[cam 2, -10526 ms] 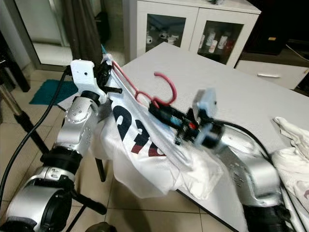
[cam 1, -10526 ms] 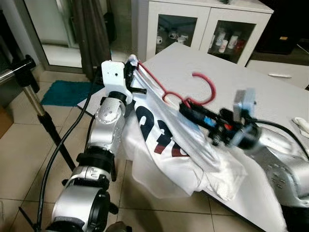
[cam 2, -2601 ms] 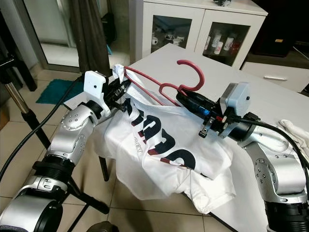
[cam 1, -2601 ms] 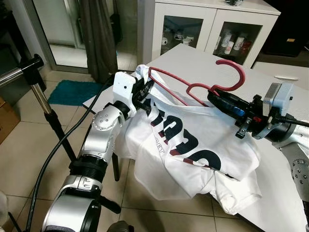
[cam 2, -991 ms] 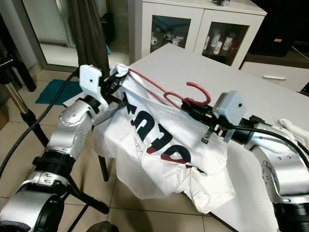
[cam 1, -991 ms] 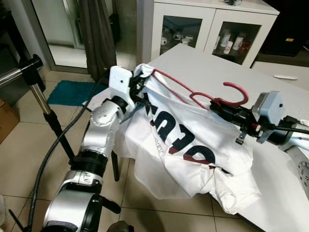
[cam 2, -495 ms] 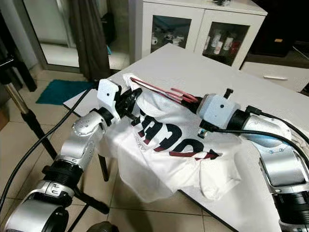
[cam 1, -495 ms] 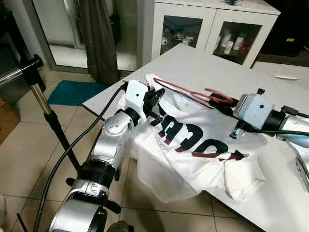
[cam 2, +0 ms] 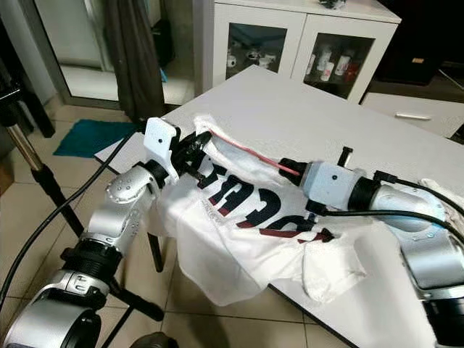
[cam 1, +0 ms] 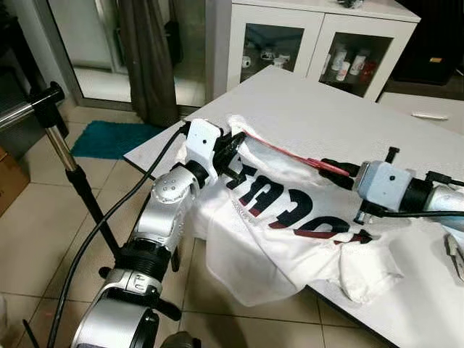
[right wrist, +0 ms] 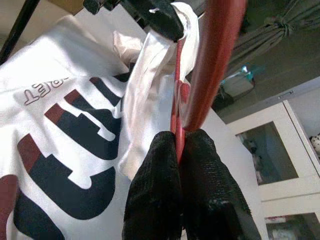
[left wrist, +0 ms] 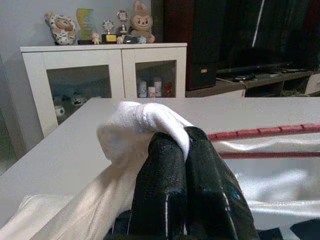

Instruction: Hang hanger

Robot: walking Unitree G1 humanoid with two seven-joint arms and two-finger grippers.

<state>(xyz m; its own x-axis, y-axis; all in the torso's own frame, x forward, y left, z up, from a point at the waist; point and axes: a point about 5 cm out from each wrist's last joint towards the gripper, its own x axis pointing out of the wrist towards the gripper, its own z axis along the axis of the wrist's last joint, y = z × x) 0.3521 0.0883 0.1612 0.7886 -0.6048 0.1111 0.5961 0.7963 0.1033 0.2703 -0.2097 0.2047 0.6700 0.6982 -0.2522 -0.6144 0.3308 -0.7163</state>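
1. Our right gripper (right wrist: 179, 142) has its jaws clenched on the red hanger (cam 2: 250, 156) at its neck.
2. Our left gripper (left wrist: 185, 145) pinches the white T-shirt (cam 1: 290, 217) — jaws tight.
3. Both hover low over the desk (cam 1: 326, 116).

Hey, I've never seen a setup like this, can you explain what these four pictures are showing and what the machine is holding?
This is a humanoid robot with two silver arms, each ending in a claw of two black fingers. Two pictures look down from cameras on its head; the other two look along each claw from the wrist. On the white table lies a white T-shirt with dark and red lettering, partly draped over the edge. A red hanger is threaded into it. The left claw is shut on a bunch of shirt fabric at one end. The right claw is shut on the hanger's thin red wire near the hook. Behind stands a white cabinet with glass doors.
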